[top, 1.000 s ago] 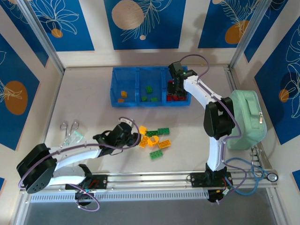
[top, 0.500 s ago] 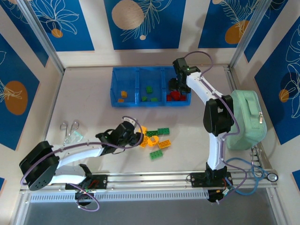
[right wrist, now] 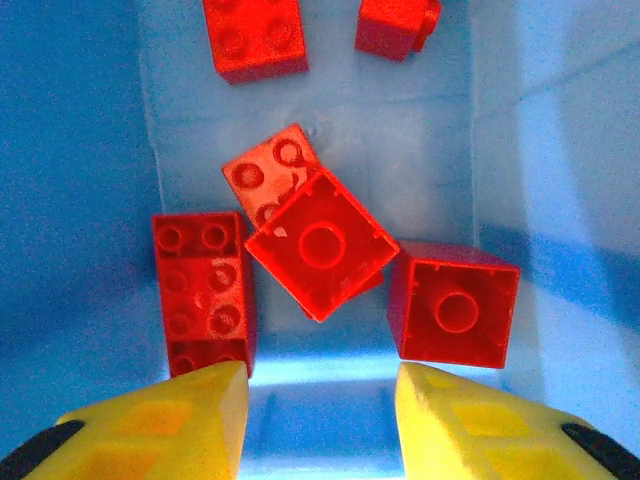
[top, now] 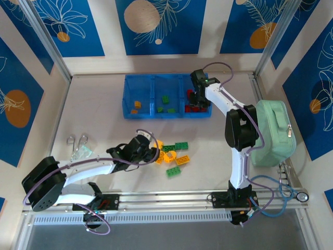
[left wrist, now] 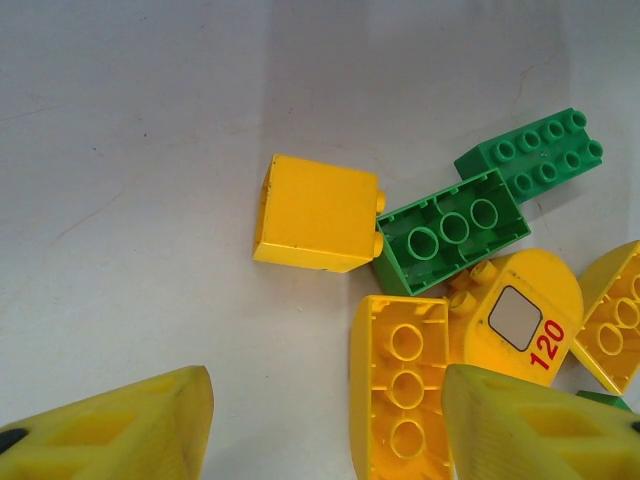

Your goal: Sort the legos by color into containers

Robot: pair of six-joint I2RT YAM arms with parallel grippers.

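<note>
While the left claw (left wrist: pixel 328 390) hangs released with nothing between its fingers, yellow legos (left wrist: pixel 400 395) lie just ahead and green legos (left wrist: pixel 452 230) beyond them. The right claw (right wrist: pixel 320 378), likewise released and empty, hovers inside the bin's right compartment (right wrist: pixel 420 130), with red legos (right wrist: pixel 321 245) directly ahead.

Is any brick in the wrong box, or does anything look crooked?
No colour looks misplaced. The red bricks in the bin's right compartment lie jumbled, though: one red brick rests tilted on another. In the pile on the table, a green brick and a yellow brick lie upside down, hollow sides up.
</note>
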